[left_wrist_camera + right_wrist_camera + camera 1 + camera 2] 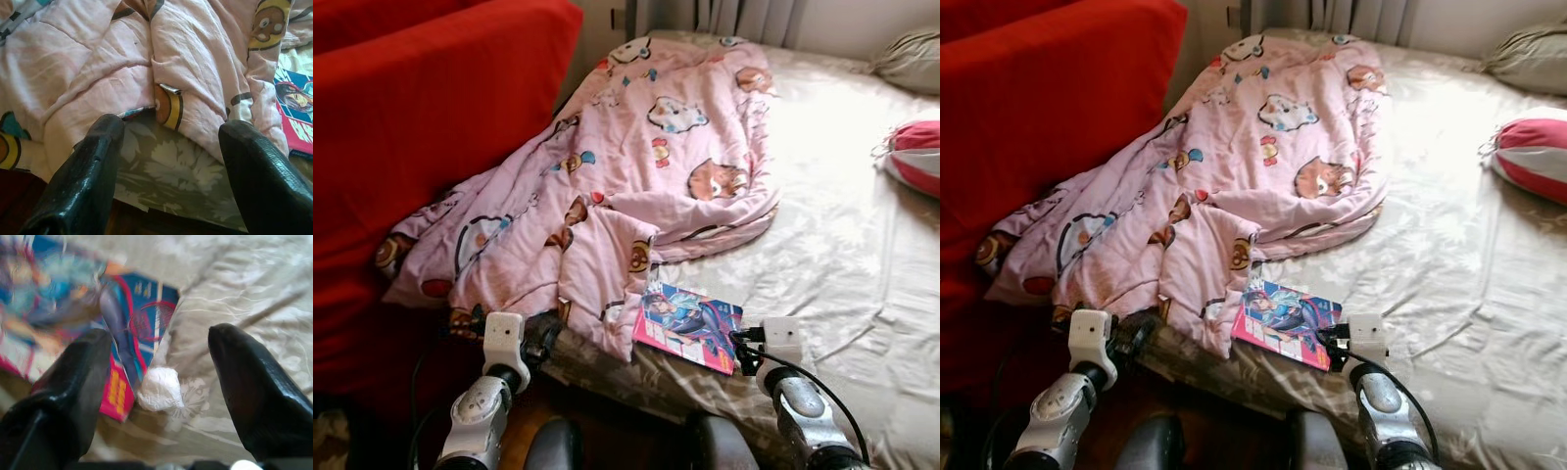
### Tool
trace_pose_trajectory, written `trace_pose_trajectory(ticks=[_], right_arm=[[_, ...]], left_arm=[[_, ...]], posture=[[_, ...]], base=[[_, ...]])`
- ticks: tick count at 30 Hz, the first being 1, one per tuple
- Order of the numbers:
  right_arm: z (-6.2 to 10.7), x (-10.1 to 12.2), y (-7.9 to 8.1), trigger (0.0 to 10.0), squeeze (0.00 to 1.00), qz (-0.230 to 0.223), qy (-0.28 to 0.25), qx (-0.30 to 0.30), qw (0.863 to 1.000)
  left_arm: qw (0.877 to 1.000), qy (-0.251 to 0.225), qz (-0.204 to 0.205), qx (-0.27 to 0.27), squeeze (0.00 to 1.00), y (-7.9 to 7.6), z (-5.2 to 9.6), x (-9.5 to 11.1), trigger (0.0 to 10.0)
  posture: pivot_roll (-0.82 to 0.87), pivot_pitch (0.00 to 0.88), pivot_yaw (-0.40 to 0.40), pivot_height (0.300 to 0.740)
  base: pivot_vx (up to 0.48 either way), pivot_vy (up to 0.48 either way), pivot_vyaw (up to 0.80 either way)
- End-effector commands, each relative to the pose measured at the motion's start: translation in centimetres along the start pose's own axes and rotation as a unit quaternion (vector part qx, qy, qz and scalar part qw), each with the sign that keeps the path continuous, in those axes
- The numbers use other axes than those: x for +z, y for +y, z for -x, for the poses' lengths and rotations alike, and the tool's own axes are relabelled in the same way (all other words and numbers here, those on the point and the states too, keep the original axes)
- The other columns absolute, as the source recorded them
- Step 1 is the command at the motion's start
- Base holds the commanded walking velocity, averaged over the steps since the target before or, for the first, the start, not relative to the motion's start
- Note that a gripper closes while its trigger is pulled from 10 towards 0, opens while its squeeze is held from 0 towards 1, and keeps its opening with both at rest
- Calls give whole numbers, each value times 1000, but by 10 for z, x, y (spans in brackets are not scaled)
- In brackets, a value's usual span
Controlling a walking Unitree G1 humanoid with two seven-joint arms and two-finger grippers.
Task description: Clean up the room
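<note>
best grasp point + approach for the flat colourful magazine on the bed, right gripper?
Grip the colourful glossy magazine by its near right corner, coming in low from the bed's front edge. It lies flat on the beige floral sheet, its far left corner under the pink cartoon quilt. The open right gripper faces that corner; mind the small white wad.

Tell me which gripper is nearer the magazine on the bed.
Right. The right gripper sits open at the magazine's near corner; the left gripper is open farther off, at the pink blanket's edge.
</note>
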State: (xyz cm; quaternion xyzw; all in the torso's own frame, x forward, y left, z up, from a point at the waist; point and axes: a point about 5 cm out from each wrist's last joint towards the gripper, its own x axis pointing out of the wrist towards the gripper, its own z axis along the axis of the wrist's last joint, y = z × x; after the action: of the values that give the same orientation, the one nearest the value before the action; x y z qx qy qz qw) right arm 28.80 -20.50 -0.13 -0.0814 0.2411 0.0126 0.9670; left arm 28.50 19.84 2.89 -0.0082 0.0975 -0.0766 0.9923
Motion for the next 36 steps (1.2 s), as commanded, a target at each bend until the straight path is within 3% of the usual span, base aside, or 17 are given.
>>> trace_pose_trajectory(ticks=[1, 6, 7, 14, 17, 22, 32, 36], right_arm=[[1, -8, -7, 10000, 1000, 66, 43, 3, 997], [0, -5, -17, 10000, 1000, 145, 59, 14, 988], [-2, 2, -24, 10000, 0, 175, 65, 21, 982], [-8, 28, -38, 10000, 0, 210, 58, 49, 975], [-8, 32, -39, 10000, 0, 204, 58, 62, 975], [-8, 38, -40, 10000, 0, 257, 66, 117, 957], [-3, 38, -60, 10000, 0, 349, 107, 129, 922], [-1, 39, -65, 10000, 0, 359, 115, 142, 915]], left_arm=[[1000, 11, -5, -3, 0, 3, 7, -4, 10000], [1000, 12, -8, -5, 0, 4, 14, -5, 10000], [1000, 15, -11, -5, 0, 5, 20, -7, 10000], [1000, 28, -14, 1, 0, 10, 33, -11, 10000], [999, 30, -14, 4, 0, 11, 35, -11, 10000], [999, 35, -16, 6, 0, 13, 39, -9, 10000], [999, 38, -18, 8, 0, 14, 39, -6, 10000], [999, 39, -20, 5, 0, 13, 39, -5, 10000]], posture=[[95, 289, 14, 636], [110, 316, 19, 636], [118, 340, 24, 636], [133, 363, 25, 636], [137, 366, 24, 636], [150, 371, 29, 636], [158, 370, 36, 636], [153, 364, 33, 636]], base=[[0, 0, 0], [0, 0, 0], [0, 0, 0], [0, 0, 0], [0, 0, 0], [0, 0, 0], [0, 0, 0], [0, 0, 0]])
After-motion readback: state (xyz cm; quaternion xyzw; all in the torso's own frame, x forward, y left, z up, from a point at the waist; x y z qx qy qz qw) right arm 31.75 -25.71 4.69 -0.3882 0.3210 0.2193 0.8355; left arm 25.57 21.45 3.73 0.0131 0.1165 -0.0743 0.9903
